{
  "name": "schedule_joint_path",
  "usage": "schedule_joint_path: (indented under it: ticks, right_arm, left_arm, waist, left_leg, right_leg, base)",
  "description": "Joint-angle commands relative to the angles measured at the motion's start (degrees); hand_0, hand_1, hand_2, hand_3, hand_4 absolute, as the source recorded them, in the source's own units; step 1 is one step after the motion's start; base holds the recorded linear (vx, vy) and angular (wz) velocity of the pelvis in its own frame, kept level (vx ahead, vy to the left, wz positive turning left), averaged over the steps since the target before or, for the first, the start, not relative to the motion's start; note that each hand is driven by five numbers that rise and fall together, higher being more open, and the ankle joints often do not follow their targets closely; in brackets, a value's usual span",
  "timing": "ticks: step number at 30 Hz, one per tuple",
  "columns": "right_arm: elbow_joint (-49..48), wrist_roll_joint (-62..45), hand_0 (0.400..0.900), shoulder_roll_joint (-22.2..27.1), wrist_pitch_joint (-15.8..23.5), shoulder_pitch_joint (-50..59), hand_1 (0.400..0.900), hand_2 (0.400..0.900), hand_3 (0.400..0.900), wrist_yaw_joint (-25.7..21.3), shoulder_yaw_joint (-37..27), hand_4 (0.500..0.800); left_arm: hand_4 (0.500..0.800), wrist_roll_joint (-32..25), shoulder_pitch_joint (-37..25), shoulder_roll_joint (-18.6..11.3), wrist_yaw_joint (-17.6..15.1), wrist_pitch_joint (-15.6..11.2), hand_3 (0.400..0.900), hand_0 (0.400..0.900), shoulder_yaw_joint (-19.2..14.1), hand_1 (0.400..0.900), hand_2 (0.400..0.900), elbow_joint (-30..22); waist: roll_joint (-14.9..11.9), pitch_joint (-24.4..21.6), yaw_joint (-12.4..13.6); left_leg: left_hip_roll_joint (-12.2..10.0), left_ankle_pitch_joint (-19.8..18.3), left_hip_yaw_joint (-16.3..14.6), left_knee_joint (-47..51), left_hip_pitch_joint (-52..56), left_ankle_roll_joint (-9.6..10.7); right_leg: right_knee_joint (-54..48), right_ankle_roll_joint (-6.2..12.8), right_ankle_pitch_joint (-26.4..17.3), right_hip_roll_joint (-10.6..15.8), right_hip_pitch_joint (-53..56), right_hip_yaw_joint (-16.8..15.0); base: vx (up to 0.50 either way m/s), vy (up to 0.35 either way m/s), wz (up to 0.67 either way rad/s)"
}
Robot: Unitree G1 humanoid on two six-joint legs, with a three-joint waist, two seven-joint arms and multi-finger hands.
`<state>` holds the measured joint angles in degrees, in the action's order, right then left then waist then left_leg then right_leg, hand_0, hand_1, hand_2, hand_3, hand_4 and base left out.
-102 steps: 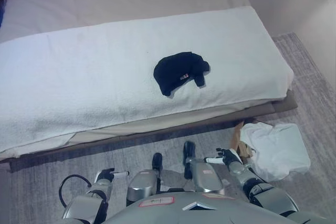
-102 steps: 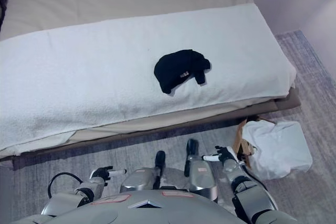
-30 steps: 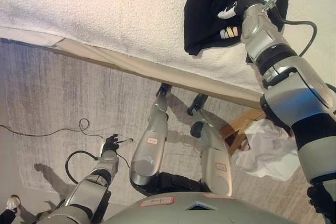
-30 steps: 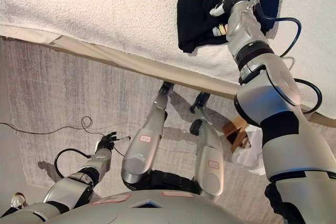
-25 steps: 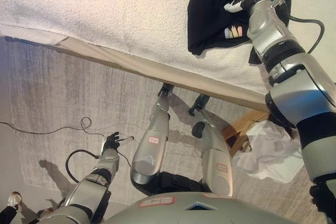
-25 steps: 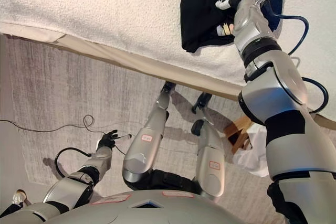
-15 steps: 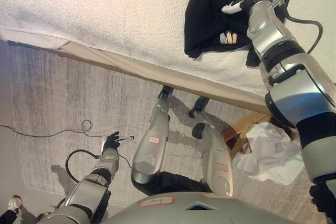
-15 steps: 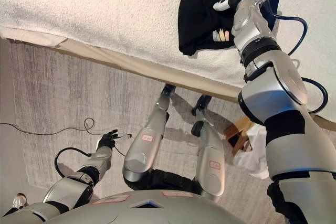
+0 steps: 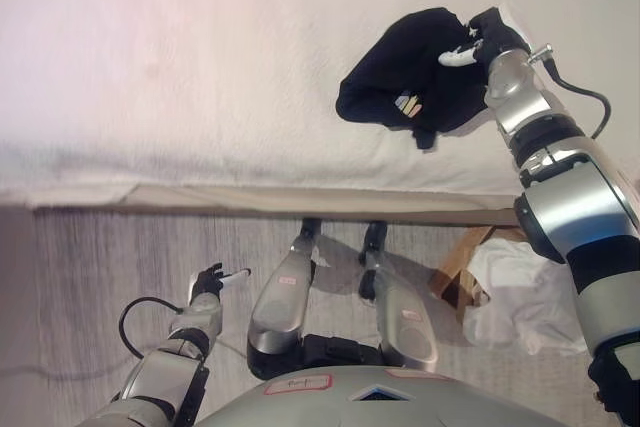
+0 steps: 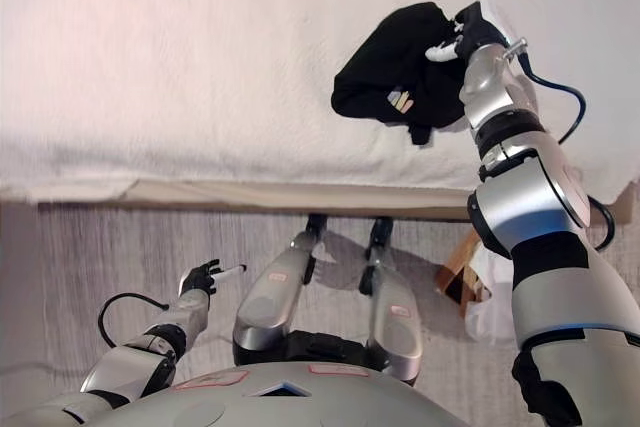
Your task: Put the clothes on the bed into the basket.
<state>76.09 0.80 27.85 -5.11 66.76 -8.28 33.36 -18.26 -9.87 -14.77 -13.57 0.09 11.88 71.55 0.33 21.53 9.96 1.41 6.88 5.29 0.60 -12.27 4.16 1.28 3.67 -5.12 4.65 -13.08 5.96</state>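
While the right hand pinches the black garment above the bed, the basket waits on the floor below the bed's edge, nearer this arm; the left hand hangs low with relaxed fingers.

1. One black garment, bunched up over the bed.
2. One bed with a white cover, and under it one beige layer showing along the near edge.
3. One wooden-framed basket on the floor at lower right, only partly in view.
4. One heap of white cloth at that basket; whether it is a single piece or several cannot be told.
5. Two robot hands: the right hand at the black garment, the left hand low over the floor.
6. One grey carpet.
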Motion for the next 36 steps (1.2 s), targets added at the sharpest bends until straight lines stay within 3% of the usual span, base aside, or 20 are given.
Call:
schedule_joint_path:
  ticks: [1,16,26,36]
  right_arm:
    - [-3.02,2.74,0.4,9.31,1.62,1.38,0.4,0.4,0.4,-2.43,3.21,0.5]
    - [-9.47,2.12,0.4,20.3,1.6,-10.96,0.4,0.4,0.4,-1.48,-4.22,0.5]
    - [-9.63,0.35,0.4,26.05,1.44,-24.14,0.4,0.4,0.4,-0.98,-13.32,0.5]
    - [-7.33,-0.34,0.4,28.09,1.26,-32.68,0.4,0.4,0.4,-0.69,-19.6,0.5]
  left_arm:
    - [0.8,2.43,3.69,-0.64,0.06,0.81,0.9,0.9,0.59,0.9,0.9,5.48]
    - [0.8,6.94,4.55,0.88,1.28,2.45,0.9,0.9,-0.04,0.9,0.9,7.02]
    - [0.8,8.9,4.47,1.38,2.06,3.22,0.9,0.9,0.38,0.9,0.9,6.66]
    - [0.8,11.25,4.46,0.37,2.29,3.86,0.9,0.9,0.68,0.9,0.9,7.33]
  waist:
    - [-2.14,-8.38,-3.92]
    - [-1.46,-17.15,-12.03]
    - [-0.98,-18.99,-15.71]
    - [-0.38,-18.55,-17.85]
  left_leg:
    - [0.05,-1.03,-1.31,0.43,2.37,-1.29]
    - [-1.86,-4.26,-11.1,3.48,12.22,-1.65]
    - [-2.4,-5.79,-14.35,3.36,15.02,-2.05]
    - [-2.89,-6.4,-16.7,3.26,16.29,-2.23]
  right_leg:
    - [1.24,1.95,0.94,0.72,3.76,-1.27]
    - [-1.72,3.19,-0.26,-1.65,8.37,-10.59]
    - [-1.89,3.86,-0.28,-2.56,9.71,-13.79]
    - [-2.0,4.09,-0.54,-3.43,9.79,-16.32]
  base:
    - [0.09,0.024,-0.42]
    - [0.06,-0.004,-0.44]
    - [0.01,-0.006,-0.26]
    - [-0.03,0.001,-0.18]
